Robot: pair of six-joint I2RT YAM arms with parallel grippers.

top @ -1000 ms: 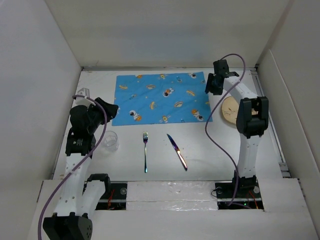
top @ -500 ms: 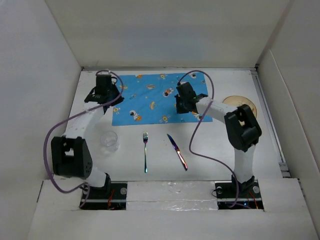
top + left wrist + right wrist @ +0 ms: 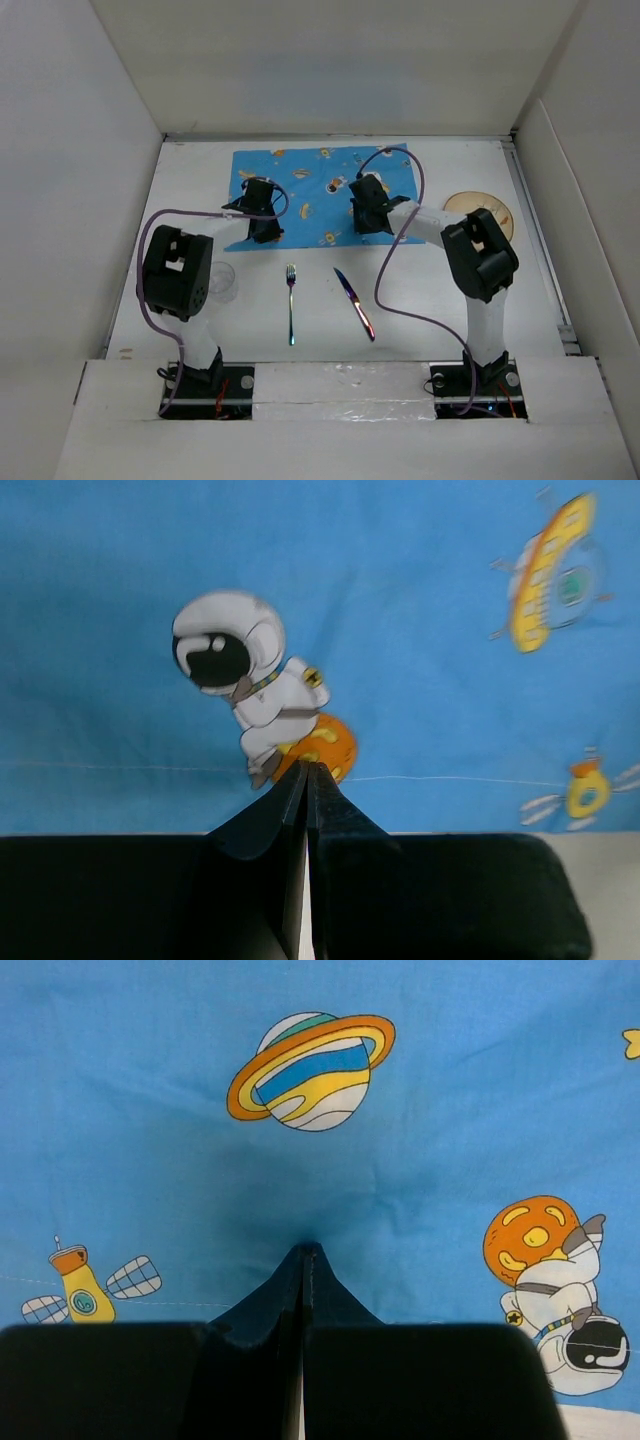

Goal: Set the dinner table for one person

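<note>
The dinner table is a wide white surface. A blue space-print placemat lies at its far middle. My left gripper is shut, its tips resting on the mat's near-left part by an astronaut print. My right gripper is shut too, its tips pressing a small dent into the cloth below a ringed planet print. Nothing shows between either pair of fingers. A fork and a knife lie in front of the mat. A clear glass stands at the left and a round wooden plate at the right.
White walls close in the table on the left, the back and the right. Purple cables loop from both arms over the table. The arm bases stand at the near edge.
The left arm swung from the far left edge onto the mat's near-left part. The right arm came from the mat's right corner onto the mat. Both grippers went from open to shut.
</note>
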